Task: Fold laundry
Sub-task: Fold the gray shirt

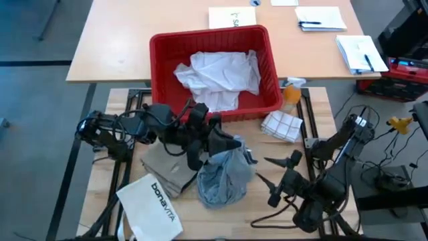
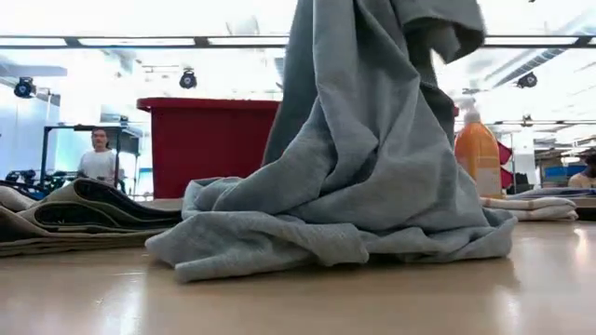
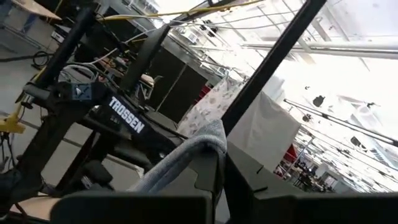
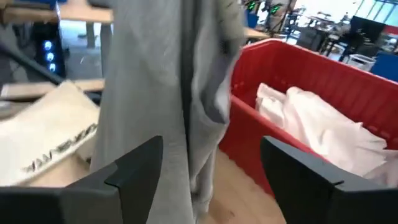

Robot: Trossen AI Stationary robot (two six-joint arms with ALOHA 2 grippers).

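Left gripper [image 1: 231, 144] is over the middle of the surface [image 1: 120, 181], jaws pinching the top of the grey T-shirt [image 1: 224, 175]. The left wrist view shows a fold of the grey cloth [image 3: 186, 155] clamped between the jaws. The T-shirt hangs from that grip; the low view shows its upper part lifted as a tall drape [image 2: 372, 140] with the lower hem bunched on the surface.

Right gripper [image 1: 275, 179] sits just to the right of the T-shirt, jaws spread and holding nothing. In the right wrist view its fingers [image 4: 134, 165] stand well apart, with the hanging grey cloth [image 4: 161, 87] directly ahead of them.

Khaki piece [image 1: 164, 167] lies flat on the surface, to the left of the T-shirt and touching it, partly under the left arm.

White shirt [image 1: 217, 77] lies crumpled in the red basket [image 1: 160, 73] at the far side of the surface.

White bag [image 1: 152, 206] lies at the near-left corner, just beside the khaki piece.

A folded checked cloth [image 1: 282, 125] lies beside the basket's right corner, with an orange bottle [image 1: 291, 92] close by.

A person [image 2: 98, 160] stands in the room behind.
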